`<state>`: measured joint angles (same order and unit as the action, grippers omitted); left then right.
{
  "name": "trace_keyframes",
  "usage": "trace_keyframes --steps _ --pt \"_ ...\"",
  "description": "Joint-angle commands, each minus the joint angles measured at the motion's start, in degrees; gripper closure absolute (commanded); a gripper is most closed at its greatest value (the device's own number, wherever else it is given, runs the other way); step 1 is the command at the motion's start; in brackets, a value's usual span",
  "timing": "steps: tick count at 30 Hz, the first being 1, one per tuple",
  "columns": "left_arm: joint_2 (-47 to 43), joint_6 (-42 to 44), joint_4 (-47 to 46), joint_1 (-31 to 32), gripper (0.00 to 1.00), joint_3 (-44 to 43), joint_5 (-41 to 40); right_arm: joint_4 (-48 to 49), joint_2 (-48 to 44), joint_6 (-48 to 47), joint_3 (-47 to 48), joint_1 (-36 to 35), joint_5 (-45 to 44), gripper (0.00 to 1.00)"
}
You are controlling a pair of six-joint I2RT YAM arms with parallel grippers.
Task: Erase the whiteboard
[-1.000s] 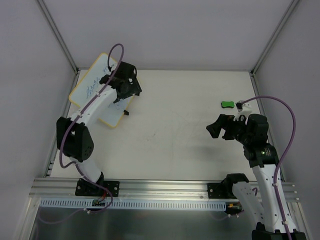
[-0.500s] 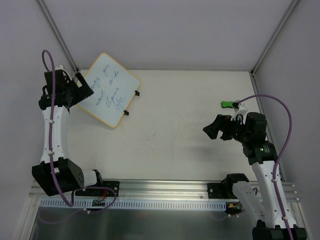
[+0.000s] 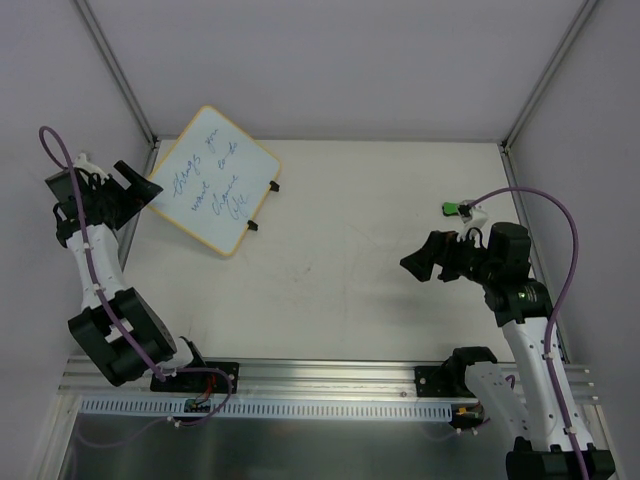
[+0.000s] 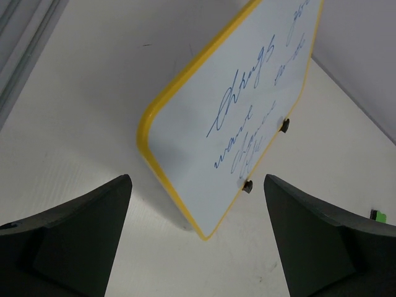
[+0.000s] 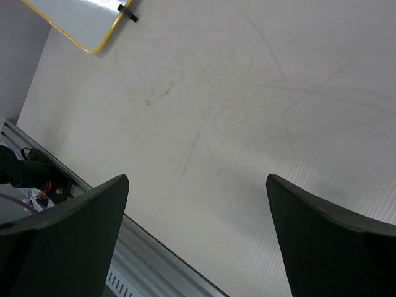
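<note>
Finding the whiteboard (image 3: pixel 252 170) at the far left corner of the worktop (image 3: pixel 340 270), turned diagonal, with its far-left part seeming to ride up on the worktop's edge and so tilting a little. Noting a flat, glossy white face with rounded corners, a yellow rim (image 3: pixel 222 249), blue handwriting (image 3: pixel 196 163) in several lines, and two small black clips (image 3: pixel 275 187) on the right-hand edge. Judging the long axis as running from near-left to far-right, along the lines of writing, though not telling this for sure from above. Holding the left gripper (image 3: pixel 145 186) spread wide and empty, just beside the whiteboard's left corner and aiming at it. In the left wrist view, framing the whiteboard's near corner between two dark, matte, wedge-shaped fingers (image 4: pixel 74 241), apart from it. Hanging the right gripper (image 3: pixel 418 258) well apart at the right, likewise spread and pinching nothing, facing left over bare, faintly scuffed worktop. Spotting a small green eraser (image 3: pixel 455 209) at the far right, just beyond the right arm's wrist and partly hidden by it. Reckoning the left arm much the nearer to the whiteboard and the right arm the nearer to the eraser, so expecting the wiping to call for carrying the eraser leftward across the worktop. Seeing no wiping done yet, with all the writing intact.
</note>
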<state>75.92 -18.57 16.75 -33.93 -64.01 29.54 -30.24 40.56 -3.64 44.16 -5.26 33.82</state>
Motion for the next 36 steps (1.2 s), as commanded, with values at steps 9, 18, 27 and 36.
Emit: trace_keyframes --steps 9,18,27,36 --pt "8.36 5.12 -11.48 -3.95 0.12 1.52 14.66 1.94 -2.67 -2.25 0.05 -0.63 3.79 0.01" --pt "13.11 8.37 -12.45 -3.95 0.24 0.02 20.9 2.03 -2.5 -3.22 0.05 -0.72 3.71 0.01" --pt "16.19 10.57 -14.29 -3.95 0.44 -0.85 24.86 2.03 -1.53 -3.22 0.22 -0.63 3.88 0.01" --pt "19.26 9.96 -16.05 -3.95 0.65 -3.05 28.55 1.94 -1.36 -2.95 0.13 -0.63 4.5 0.01"
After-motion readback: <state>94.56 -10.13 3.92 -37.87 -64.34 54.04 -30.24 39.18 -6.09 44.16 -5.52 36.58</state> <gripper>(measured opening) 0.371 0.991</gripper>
